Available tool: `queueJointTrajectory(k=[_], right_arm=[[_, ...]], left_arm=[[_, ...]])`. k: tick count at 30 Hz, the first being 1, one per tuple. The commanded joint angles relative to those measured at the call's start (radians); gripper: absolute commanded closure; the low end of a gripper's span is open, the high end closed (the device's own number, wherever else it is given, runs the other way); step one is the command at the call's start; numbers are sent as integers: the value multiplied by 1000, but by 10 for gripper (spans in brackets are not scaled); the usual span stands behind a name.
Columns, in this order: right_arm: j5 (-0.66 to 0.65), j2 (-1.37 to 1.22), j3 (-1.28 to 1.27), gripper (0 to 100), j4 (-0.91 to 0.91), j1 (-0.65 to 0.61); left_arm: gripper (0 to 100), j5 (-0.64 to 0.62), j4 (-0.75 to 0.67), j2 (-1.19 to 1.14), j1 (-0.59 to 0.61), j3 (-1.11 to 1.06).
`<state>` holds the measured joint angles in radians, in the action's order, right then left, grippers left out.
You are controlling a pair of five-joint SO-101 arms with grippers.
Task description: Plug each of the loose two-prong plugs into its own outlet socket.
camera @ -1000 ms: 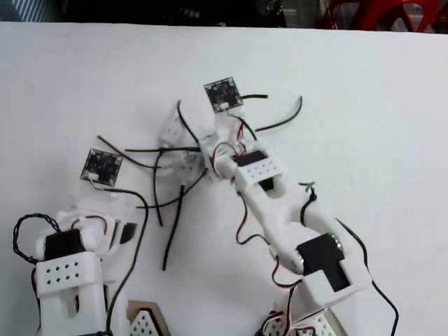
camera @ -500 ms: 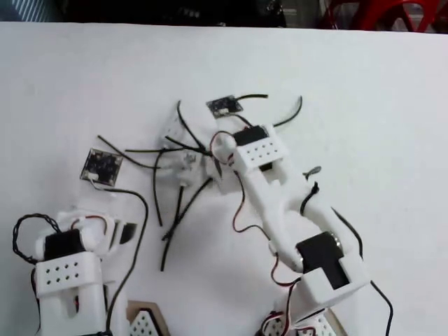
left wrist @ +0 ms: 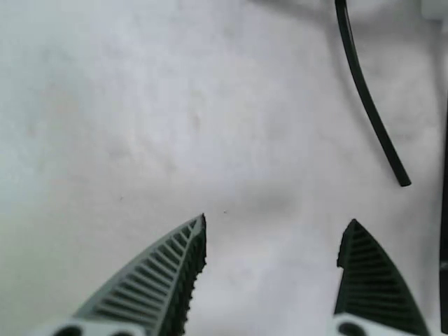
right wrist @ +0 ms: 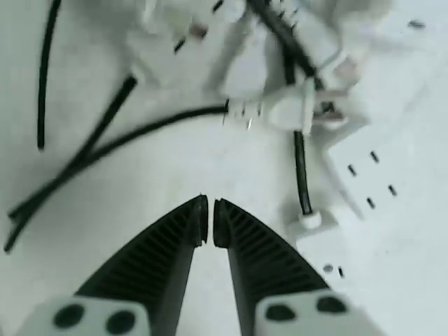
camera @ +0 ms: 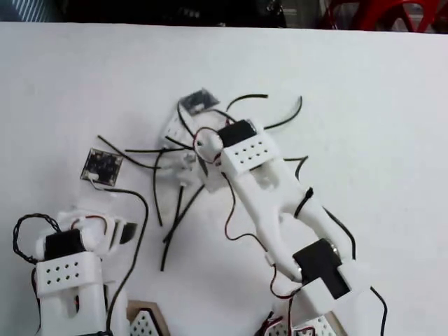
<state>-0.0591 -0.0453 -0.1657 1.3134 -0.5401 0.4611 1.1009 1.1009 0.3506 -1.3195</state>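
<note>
The white worktop (camera: pixel 364 84) carries everything, and the task's things sit in a tangle near its middle, a little toward the left edge. The right arm (camera: pixel 280 203) stretches from the edge where both arms are mounted out over that tangle. Its tool (right wrist: pixel 210 210) is pinched almost completely closed and grips nothing. The left arm (camera: pixel 66 273) stays back by the near left corner. Its tool (left wrist: pixel 273 231) is spread wide and empty above bare worktop, with one loose cable end (left wrist: pixel 371 105) lying near it. Black cables (camera: pixel 175 210) fan out from the cluster. Among them lies a white socket block (right wrist: pixel 367 178) with pairs of slots facing up, and just beside it a white two-prong plug (right wrist: pixel 280 112) rests on its side, prongs at the end nearer the block. To my eye the step in hand is picking up that plug. The right tool should spread before it drops and close on the plug's body behind the prongs, not on the cable. It should then turn the prongs square to a slot pair and press straight down. The light block may slide, so bracing it with the left tool seems wise.
</note>
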Motion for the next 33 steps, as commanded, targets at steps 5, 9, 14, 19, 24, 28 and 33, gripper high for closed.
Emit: queueJointTrajectory(k=[5, 9, 14, 19, 24, 28, 33], right_arm=[[167, 47, -72, 978, -369, 22], [167, 12, -196, 978, -559, 33], [166, -99, -229, 981, -587, 124], [66, -48, -227, 981, -309, 154], [-98, 93, -233, 981, 39, 87], [-193, 188, -232, 981, 213, 39], [-216, 309, -232, 979, 278, 39]], left_arm=[[699, 5, -18, 16, 8, 5], [699, 5, -18, 16, 8, 5], [699, 6, -18, 16, 8, 5], [699, 6, -18, 16, 8, 5], [699, 6, -18, 16, 8, 5], [699, 6, -18, 16, 8, 5], [699, 6, -18, 16, 8, 5]])
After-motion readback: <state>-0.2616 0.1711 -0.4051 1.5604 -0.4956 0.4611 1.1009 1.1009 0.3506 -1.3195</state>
